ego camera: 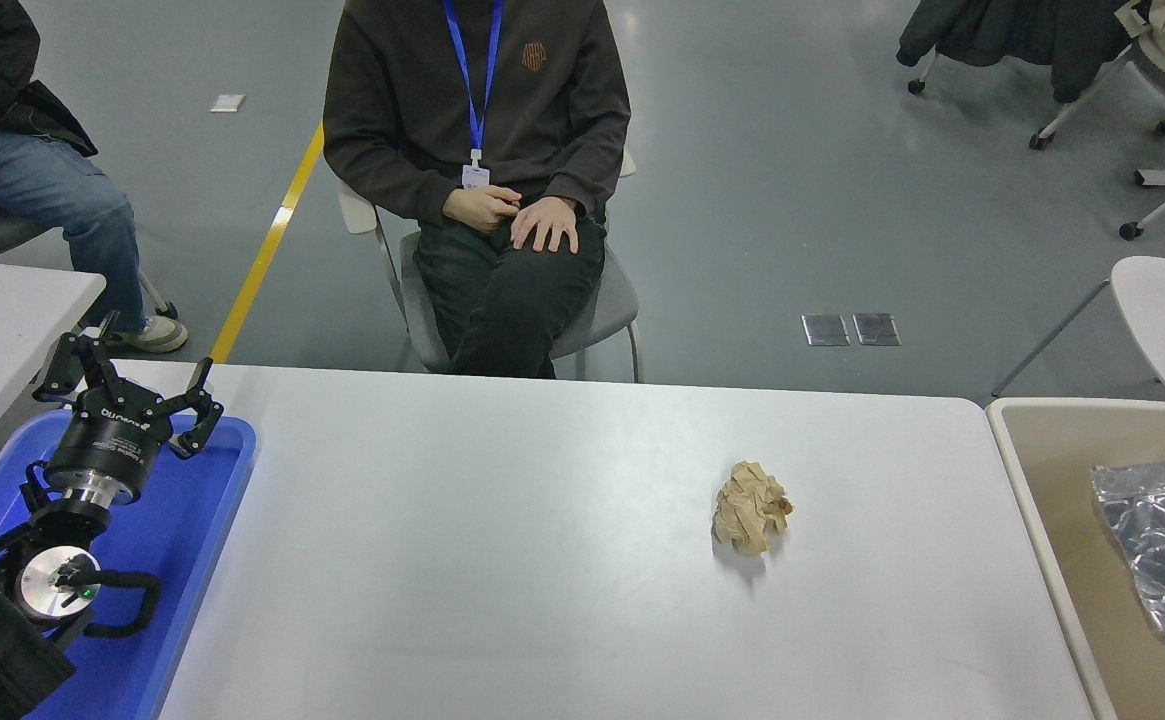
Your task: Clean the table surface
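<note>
Parked at about 8 o'clock in the head view, the left gripper [130,388] hangs over the blue tray [204,520] with its fingers spread apart and nothing between them. Of the right gripper, only a small dark sliver sits at the picture's right edge near 4 o'clock.

Filling the middle and lower part of the view is the table surface [502,520], the wide white top. One thing lies on it: a crumpled brown paper ball [751,506], a little right of centre toward 4 o'clock, standing free with bare tabletop all round. Just beside the table's right end, at 4 o'clock, is a beige bin [1042,500] with a crumpled silver foil piece [1157,550] inside it.

Judging from that, part of the job looks done, since foil is in the bin, and the paper ball is what is left to clear. Nothing lies between the ball and the bin, so the path looks open; the bin's near rim is the one edge to get over.

Around the table: a person [482,130] sits on a chair at 12 o'clock, hands in lap, well apart from the tabletop. Another person [32,190] sits at 10 o'clock, beside a smaller white table [2,310].
</note>
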